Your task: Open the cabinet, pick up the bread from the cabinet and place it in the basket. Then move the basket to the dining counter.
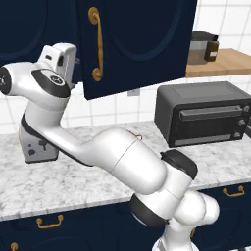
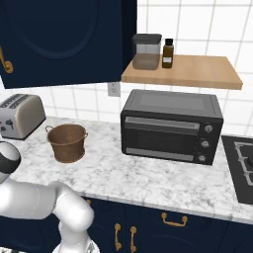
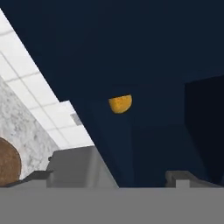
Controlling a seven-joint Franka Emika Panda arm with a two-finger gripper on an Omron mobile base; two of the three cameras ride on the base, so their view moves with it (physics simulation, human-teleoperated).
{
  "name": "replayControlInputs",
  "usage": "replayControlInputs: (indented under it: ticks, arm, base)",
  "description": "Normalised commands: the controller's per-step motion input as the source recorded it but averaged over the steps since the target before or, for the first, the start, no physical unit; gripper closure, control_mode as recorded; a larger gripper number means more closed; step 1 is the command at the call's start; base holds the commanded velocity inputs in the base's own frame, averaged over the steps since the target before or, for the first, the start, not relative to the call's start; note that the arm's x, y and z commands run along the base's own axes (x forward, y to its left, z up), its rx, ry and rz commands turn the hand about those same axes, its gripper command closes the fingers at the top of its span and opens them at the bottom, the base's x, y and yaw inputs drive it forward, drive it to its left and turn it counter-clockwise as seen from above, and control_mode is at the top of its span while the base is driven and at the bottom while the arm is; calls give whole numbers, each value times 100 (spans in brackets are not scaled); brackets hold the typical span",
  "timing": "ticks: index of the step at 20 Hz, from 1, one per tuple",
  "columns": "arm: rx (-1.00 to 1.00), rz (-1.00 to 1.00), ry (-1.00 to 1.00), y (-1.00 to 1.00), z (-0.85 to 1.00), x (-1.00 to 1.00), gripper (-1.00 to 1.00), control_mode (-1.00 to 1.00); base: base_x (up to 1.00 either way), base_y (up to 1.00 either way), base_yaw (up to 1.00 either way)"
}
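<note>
Where marble worktop (image 2: 148, 173) meets white tile: basket (image 2: 66, 142), black oven (image 2: 170, 126).

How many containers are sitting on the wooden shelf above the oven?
2: a clear lidded canister at the wooden shelf's left end, and a small brown bottle right beside it. None seem hidden.

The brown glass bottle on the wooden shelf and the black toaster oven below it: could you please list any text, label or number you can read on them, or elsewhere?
No text can be read anywhere.
Small brown glass bottle on the light wooden shelf: a pale label, blank or too small to read.
Black toaster oven: three knobs, no legible markings.
Silver toaster: no visible lettering.
</note>
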Motion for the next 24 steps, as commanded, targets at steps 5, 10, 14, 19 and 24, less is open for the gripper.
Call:
replayControlInputs:
  ticks: [5,10,14,19,24]
  arm:
    - [-1,-11,6,-57,-5,5,-100,-100]
    - [0,-6,0,-94,0,-42,-100,-100]
    - [0,-1,-5,-100,0,-95,-100,-100]
    - [0,0,-9,-100,0,-100,-100,-100]
    - [0,3,-10,-100,-1,-100,-100,-100]
  base:
    - [0,0,0]
    - [0,0,0]
    - [0,0,0]
    - [0,0,0]
    - [0,0,0]
